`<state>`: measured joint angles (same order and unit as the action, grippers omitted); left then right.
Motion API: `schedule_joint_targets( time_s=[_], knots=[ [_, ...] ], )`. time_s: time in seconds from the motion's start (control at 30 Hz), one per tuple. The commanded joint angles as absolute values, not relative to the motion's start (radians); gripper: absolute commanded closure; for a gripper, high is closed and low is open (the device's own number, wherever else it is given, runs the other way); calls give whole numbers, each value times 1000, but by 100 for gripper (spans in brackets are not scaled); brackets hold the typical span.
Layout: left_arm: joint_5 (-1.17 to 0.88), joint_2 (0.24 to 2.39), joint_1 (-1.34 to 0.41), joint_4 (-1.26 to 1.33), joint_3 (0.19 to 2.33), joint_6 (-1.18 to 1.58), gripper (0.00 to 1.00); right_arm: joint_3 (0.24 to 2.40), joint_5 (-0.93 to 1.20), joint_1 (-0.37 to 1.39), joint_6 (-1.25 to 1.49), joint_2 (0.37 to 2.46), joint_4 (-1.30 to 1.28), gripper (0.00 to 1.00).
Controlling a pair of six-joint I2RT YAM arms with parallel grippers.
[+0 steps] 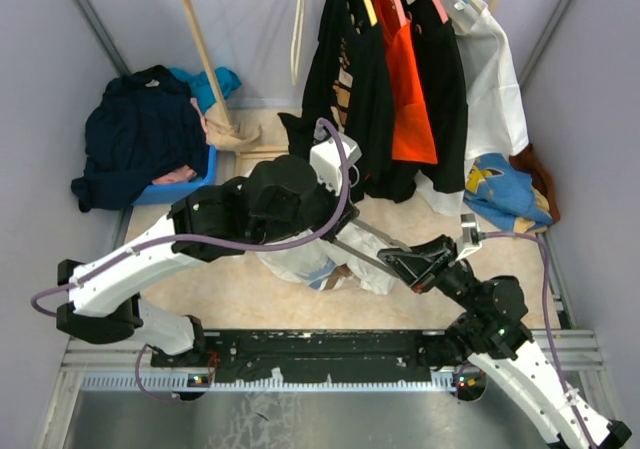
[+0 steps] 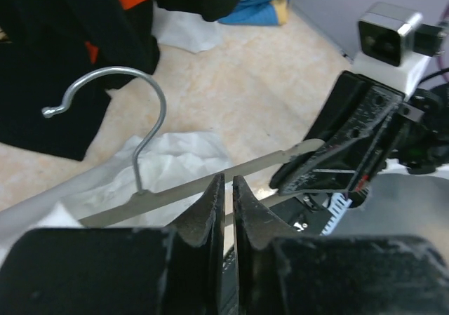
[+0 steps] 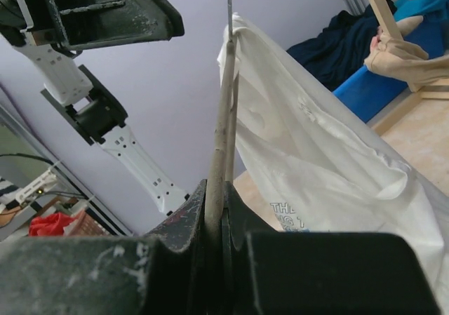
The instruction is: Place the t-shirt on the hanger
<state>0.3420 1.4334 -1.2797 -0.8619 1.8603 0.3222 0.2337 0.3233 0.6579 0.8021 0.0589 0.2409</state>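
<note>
The hanger has pale grey arms and a silver wire hook. My right gripper is shut on one arm of the hanger and holds it off the floor. The white t-shirt, with blue print low down, hangs from the hanger's far part. In the top view the t-shirt bunches on the floor under the hanger, left of my right gripper. My left gripper is shut just in front of the hanger's arm, with nothing seen between the fingers. It also shows in the top view.
A rail at the back holds dark and orange garments and a plain white garment. A blue bin with navy clothes stands at the left. A blue and yellow garment lies at the right. A wooden rack leg slants behind.
</note>
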Motion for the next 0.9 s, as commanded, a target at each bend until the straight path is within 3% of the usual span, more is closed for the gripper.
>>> schedule_joint_targets(
  time_s=[0.0,0.23,0.53,0.67,0.87],
  knots=[
    [183,1416,-1285,-783,1884,301,84,236,324,654,859,42,458,100],
    [215,1378,-1286,-795,1922,294,63,255,315,654,865,27,469,100],
    [598,1151,-1285,-855,1863,375,53,283,299,655,828,-2,380,100],
    [836,1103,-1286,-1074,1847,592,53,302,292,654,817,-2,359,100],
    [897,1040,-1286,-1340,1722,880,52,347,281,655,787,-2,308,100]
  ],
)
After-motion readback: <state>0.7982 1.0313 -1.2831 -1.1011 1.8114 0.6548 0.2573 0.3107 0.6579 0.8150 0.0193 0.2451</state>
